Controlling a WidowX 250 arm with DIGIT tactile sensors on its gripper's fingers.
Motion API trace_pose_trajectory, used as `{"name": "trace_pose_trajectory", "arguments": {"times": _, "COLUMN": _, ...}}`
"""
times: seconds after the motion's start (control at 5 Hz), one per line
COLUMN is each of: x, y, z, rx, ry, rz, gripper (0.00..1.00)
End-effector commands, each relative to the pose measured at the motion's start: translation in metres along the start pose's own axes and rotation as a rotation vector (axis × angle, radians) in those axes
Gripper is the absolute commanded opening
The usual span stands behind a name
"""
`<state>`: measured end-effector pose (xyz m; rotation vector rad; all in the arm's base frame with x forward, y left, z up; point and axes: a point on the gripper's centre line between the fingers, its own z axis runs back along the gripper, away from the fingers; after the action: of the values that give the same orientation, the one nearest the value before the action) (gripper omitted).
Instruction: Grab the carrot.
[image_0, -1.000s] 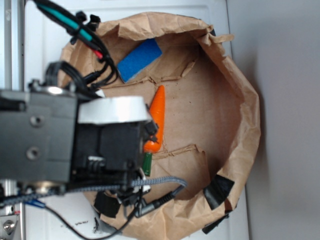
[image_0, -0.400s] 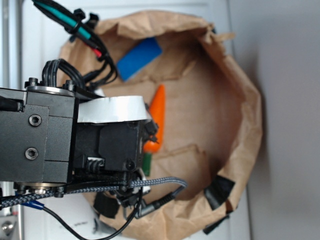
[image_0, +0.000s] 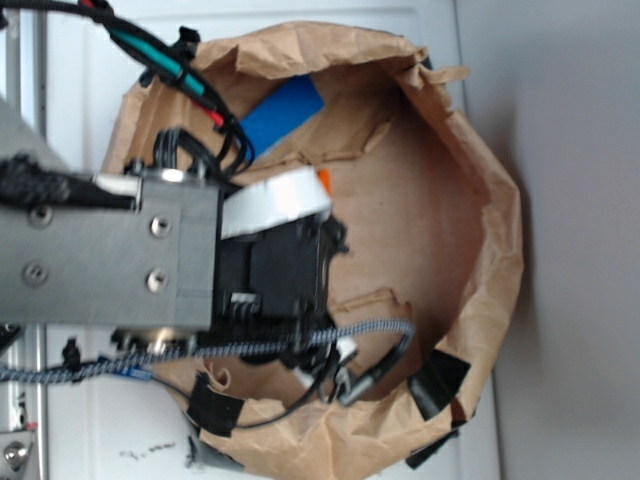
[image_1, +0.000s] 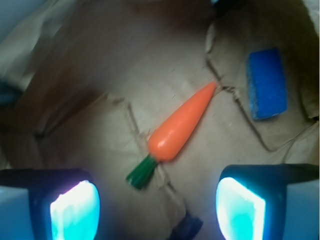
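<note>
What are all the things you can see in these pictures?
carrot: one, bright orange with a short dark green stem, lying on the brown paper floor, apart from the gripper
blue block: one, blue, lying flat beside the carrot's pointed end, not touching it
paper bag: one, crumpled brown, rolled down into a bowl shape around the carrot and block, with black tape patches on its rim
table: one, white, under the bag
gripper: one, black with pale glowing pads, open above the carrot's stem end, holding nothing
robot arm: one, black and grey with cables, reaching over the bag
</note>
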<state>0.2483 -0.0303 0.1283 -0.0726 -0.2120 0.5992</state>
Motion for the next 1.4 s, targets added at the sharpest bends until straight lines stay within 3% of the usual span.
{"name": "trace_pose_trajectory", "arguments": {"times": 0.0, "x": 0.012, "y": 0.01, "z": -0.016, "rx": 0.043, "ry": -0.042, "rz": 0.136, "gripper": 1.0}}
{"name": "trace_pose_trajectory", "arguments": {"times": 0.2, "x": 0.019, "y": 0.012, "z": -0.036, "rx": 0.061, "ry": -0.049, "rz": 0.162, "gripper": 1.0}}
{"name": "trace_pose_trajectory", "arguments": {"times": 0.4, "x": 0.023, "y": 0.004, "z": -0.06, "rx": 0.043, "ry": -0.029, "rz": 0.116, "gripper": 1.0}}
{"name": "trace_pose_trajectory", "arguments": {"times": 0.6, "x": 0.02, "y": 0.005, "z": -0.089, "rx": 0.101, "ry": -0.025, "rz": 0.083, "gripper": 1.0}}
{"name": "trace_pose_trajectory", "arguments": {"times": 0.8, "x": 0.017, "y": 0.012, "z": -0.11, "rx": 0.143, "ry": -0.03, "rz": 0.076, "gripper": 0.18}}
{"name": "trace_pose_trajectory", "arguments": {"times": 1.0, "x": 0.022, "y": 0.007, "z": -0.099, "rx": 0.129, "ry": -0.06, "rz": 0.099, "gripper": 0.0}}
{"name": "trace_pose_trajectory", "arguments": {"times": 1.2, "x": 0.028, "y": -0.005, "z": -0.069, "rx": 0.05, "ry": -0.082, "rz": 0.121, "gripper": 0.0}}
